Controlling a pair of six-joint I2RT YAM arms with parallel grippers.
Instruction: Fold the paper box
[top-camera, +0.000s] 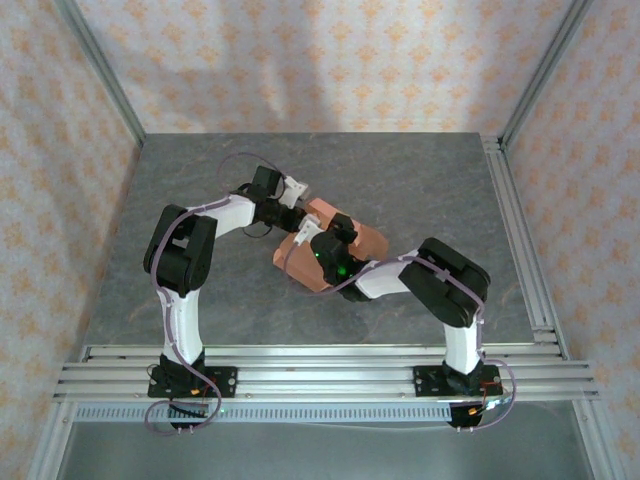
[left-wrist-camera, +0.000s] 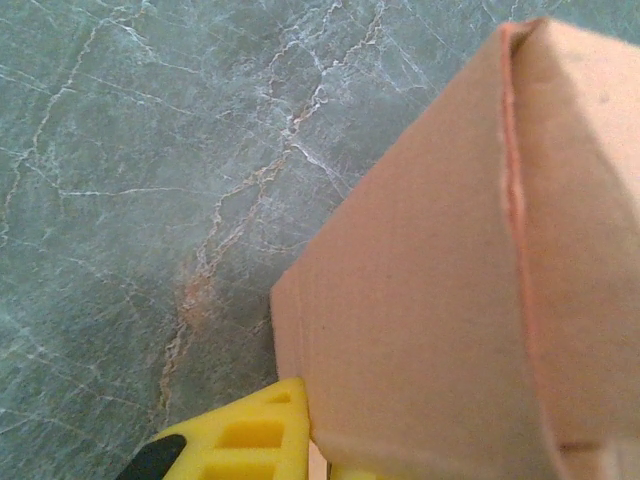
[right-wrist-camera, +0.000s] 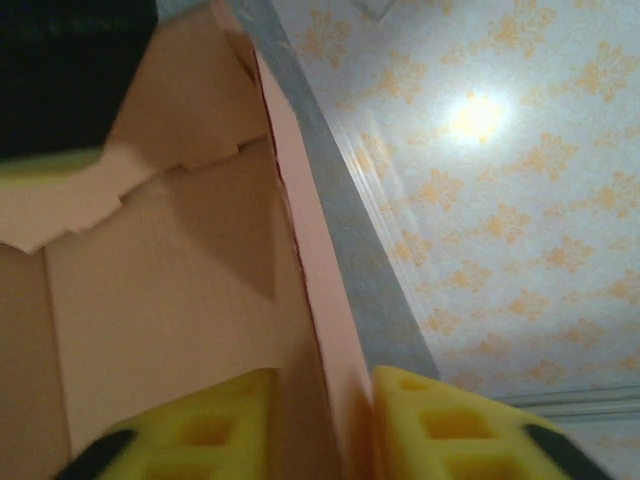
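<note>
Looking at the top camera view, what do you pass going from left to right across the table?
left arm → paper box → right arm

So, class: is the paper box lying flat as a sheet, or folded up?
Folded up: the paper box has standing walls around a hollow inside, and the right gripper straddles one wall.
</note>
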